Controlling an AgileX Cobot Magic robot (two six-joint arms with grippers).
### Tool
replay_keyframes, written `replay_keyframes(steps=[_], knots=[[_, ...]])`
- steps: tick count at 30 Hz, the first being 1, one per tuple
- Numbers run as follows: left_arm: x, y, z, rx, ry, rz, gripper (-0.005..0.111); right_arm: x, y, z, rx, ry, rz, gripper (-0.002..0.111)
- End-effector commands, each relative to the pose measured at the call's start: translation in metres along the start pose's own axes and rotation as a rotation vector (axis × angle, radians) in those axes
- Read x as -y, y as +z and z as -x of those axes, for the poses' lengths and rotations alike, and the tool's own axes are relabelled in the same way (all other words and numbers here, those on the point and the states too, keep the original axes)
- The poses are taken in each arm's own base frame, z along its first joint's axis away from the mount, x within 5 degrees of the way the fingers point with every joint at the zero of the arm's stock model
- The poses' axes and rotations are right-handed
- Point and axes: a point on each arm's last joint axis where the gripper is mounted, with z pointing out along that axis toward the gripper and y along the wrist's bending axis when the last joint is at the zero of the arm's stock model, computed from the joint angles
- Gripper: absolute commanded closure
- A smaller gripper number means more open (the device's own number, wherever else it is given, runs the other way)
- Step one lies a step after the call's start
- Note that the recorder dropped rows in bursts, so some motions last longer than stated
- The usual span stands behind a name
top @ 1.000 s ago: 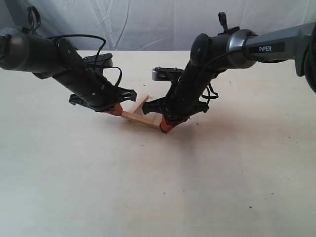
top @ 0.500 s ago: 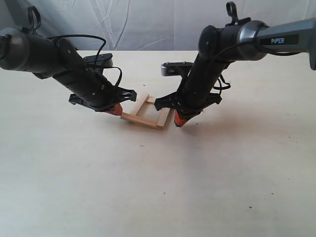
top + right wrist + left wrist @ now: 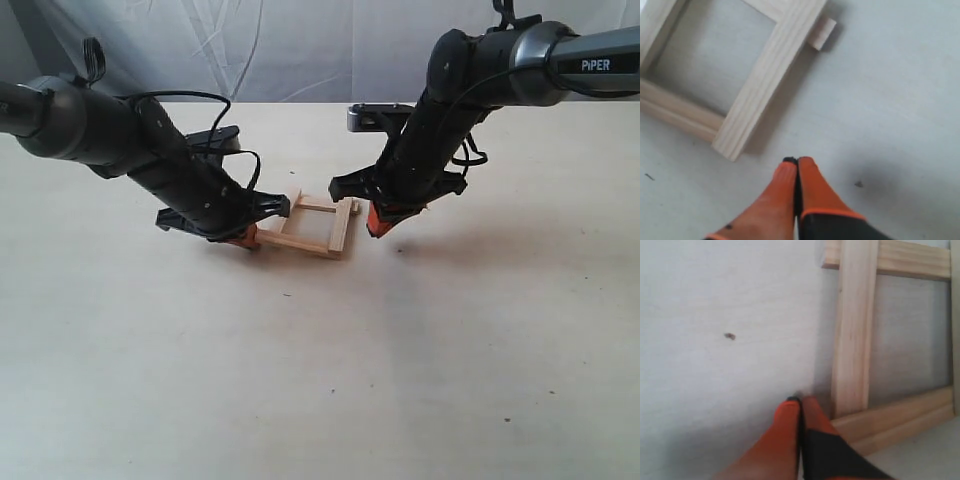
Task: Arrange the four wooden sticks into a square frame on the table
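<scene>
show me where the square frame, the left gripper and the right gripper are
square frame (image 3: 298,243), exterior view, on its near stick
left gripper (image 3: 800,401), left wrist view, at the shut orange tips
right gripper (image 3: 797,161), right wrist view, at the shut orange tips

Exterior view: left arm runs off the picture at left, right arm at right; bases unseen. The left gripper covers the near-left corner of the frame; how the sticks overlap there, cannot tell. Marks on the wood too small to read.

Left wrist view: soft focus. The frame is cut by the picture edge on two sides; finger roots cut off too. A dark speck on the table, too small to identify.

Right wrist view: frame cut off at the edge, only one corner whole. A stick end pokes out past the crossing stick, the rest hidden under it.
</scene>
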Motion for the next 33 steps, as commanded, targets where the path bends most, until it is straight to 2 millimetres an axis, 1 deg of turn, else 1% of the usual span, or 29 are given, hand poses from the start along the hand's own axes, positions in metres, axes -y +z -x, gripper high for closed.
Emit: replay_keyframes(steps=[1, 9, 12, 19, 22, 25, 30, 33], knots=[[0.007, -0.002, 0.0, 0.004, -0.041, -0.03, 0.107, 0.001, -0.004, 0.002, 0.023, -0.001, -0.007, 0.109], [0.008, -0.001, -0.001, -0.001, -0.055, -0.041, 0.107, 0.002, -0.004, 0.005, 0.056, 0.002, -0.01, 0.109], [0.01, -0.001, 0.0, 0.004, -0.086, -0.057, 0.107, 0.002, -0.004, 0.005, 0.056, 0.002, -0.01, 0.109], [0.024, 0.002, -0.004, 0.017, -0.07, -0.07, 0.107, 0.002, -0.004, 0.005, 0.056, 0.002, -0.01, 0.109], [0.025, 0.002, -0.004, 0.025, -0.064, -0.065, 0.107, 0.002, -0.004, 0.004, 0.047, 0.002, -0.008, 0.109], [0.019, 0.001, -0.002, 0.026, -0.064, -0.055, 0.107, 0.001, -0.004, 0.003, 0.043, 0.002, -0.007, 0.109], [0.0, -0.004, 0.004, 0.017, -0.071, -0.031, 0.107, 0.002, -0.004, 0.004, 0.046, 0.002, -0.008, 0.109], [-0.01, -0.02, 0.011, 0.03, -0.096, -0.036, 0.107, 0.001, -0.005, 0.004, 0.053, 0.001, -0.009, 0.109]])
